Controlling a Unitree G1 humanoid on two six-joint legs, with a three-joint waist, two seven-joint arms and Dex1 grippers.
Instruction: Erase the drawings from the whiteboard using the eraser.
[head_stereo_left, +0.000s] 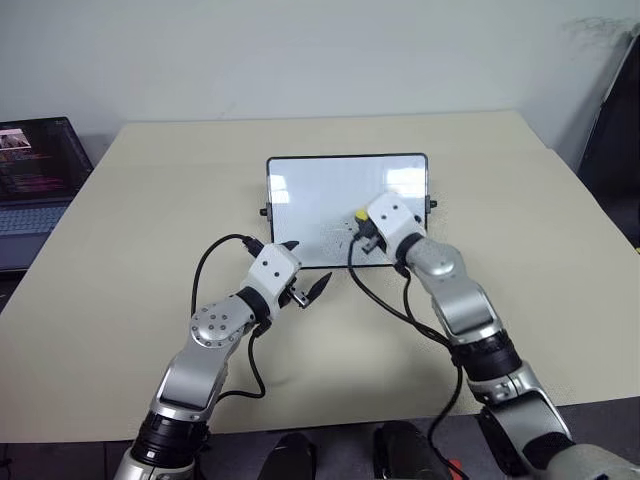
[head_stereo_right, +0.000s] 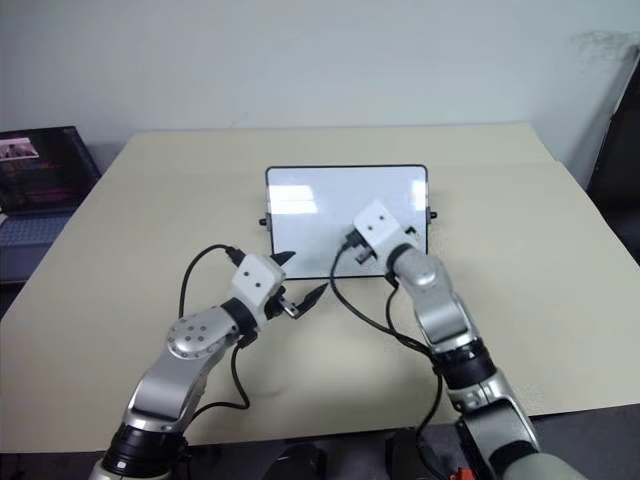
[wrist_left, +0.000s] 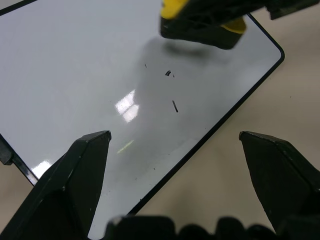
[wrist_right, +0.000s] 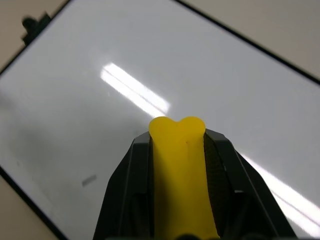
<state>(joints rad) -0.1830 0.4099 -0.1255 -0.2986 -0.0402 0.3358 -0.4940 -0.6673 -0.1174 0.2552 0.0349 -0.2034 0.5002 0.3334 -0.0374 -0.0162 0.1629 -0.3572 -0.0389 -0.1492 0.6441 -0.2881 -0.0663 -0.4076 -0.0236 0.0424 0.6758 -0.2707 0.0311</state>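
Note:
The whiteboard (head_stereo_left: 310, 195) lies flat on the beige table, ahead of both arms. Of the drawings (wrist_left: 168, 73) I see a few short black strokes in a grey smear near the middle of the board's near part. My right gripper (head_stereo_left: 364, 225) is shut on the yellow eraser (wrist_right: 180, 170) and holds it over the board's right half, just beyond the smear; I cannot tell whether it touches. My left gripper (head_stereo_left: 308, 265) hovers open at the board's near edge, nothing between its fingers (wrist_left: 80, 170).
An open laptop (head_stereo_left: 35, 175) sits at the table's left edge. A dark object (head_stereo_left: 615, 130) stands off the table's right side. Black cables (head_stereo_left: 385, 300) trail from both wrists over the table (head_stereo_left: 150, 230) in front of the board.

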